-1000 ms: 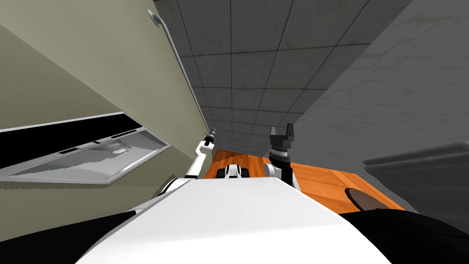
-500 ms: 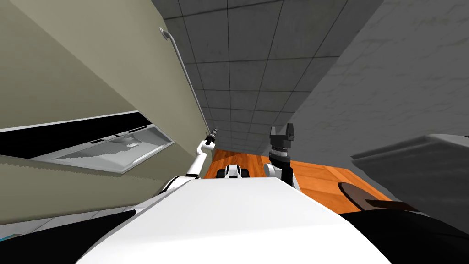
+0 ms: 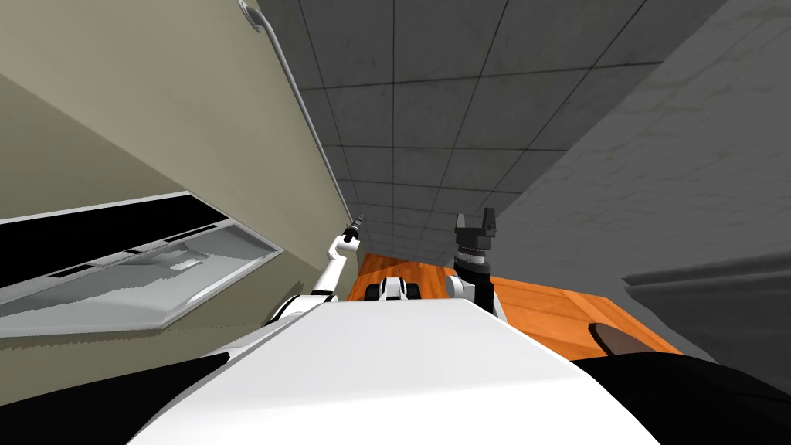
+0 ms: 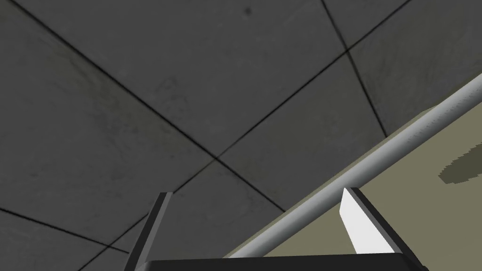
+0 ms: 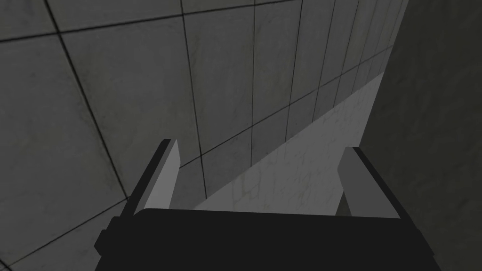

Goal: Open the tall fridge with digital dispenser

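Status: fridge [image 3: 193, 100] is on the left, its olive door face very near. The dispenser [image 3: 131, 266] recess sits in the near-left part of the door. A long grey handle [image 3: 297, 108] runs along the door's right edge.

Left tool [image 3: 355, 229] is at one end of that handle, fingers wide. The bar passes beyond them at a slant, behind one fingertip. Neither finger presses it, so I read it as not clamped.

Right tool [image 3: 475, 220] is raised to the right, well apart from the fridge. It's also wide and holds nothing.

Progress: reach and alignment aren't done yet. No gap visible at the door edge, so I'd call the door shut.

Left to do: bring the fingers around the bar, close on it, then pull and swing the door out. The base probably needs to back off for clearance.
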